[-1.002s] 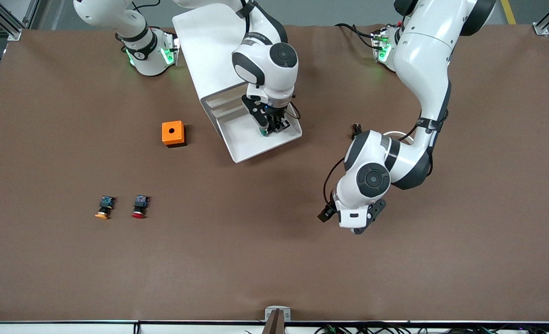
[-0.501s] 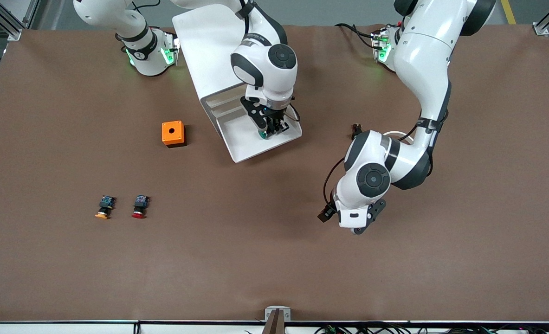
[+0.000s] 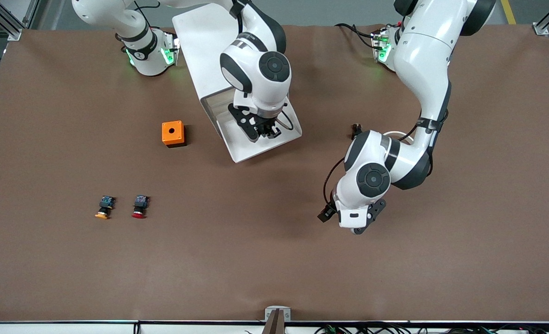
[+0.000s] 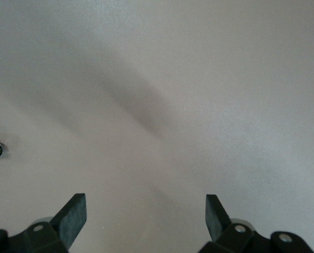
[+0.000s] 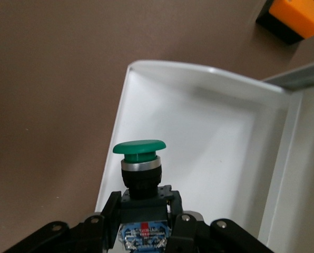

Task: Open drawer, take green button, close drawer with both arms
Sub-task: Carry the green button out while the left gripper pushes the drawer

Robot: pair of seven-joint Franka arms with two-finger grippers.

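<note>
The drawer (image 3: 243, 153) stands pulled out of the white cabinet (image 3: 200, 41), nearer to the front camera than the cabinet. My right gripper (image 3: 259, 131) hangs over the drawer's open tray. In the right wrist view the gripper (image 5: 144, 206) is shut on the black body of the button (image 5: 140, 148); the green cap points away from the hand, above the drawer's floor (image 5: 209, 137). In the front view the hand hides the button. My left gripper (image 3: 358, 226) waits open and empty over bare table toward the left arm's end; its fingers (image 4: 75, 210) stand wide apart.
An orange box (image 3: 173, 133) with a round hole sits beside the drawer, toward the right arm's end, and shows in the right wrist view (image 5: 299, 16). An orange-capped button (image 3: 103, 207) and a red-capped button (image 3: 139, 207) lie nearer the front camera.
My right gripper has lifted from the drawer floor with the green button and shifted toward the right arm's end. The left arm has not moved.
</note>
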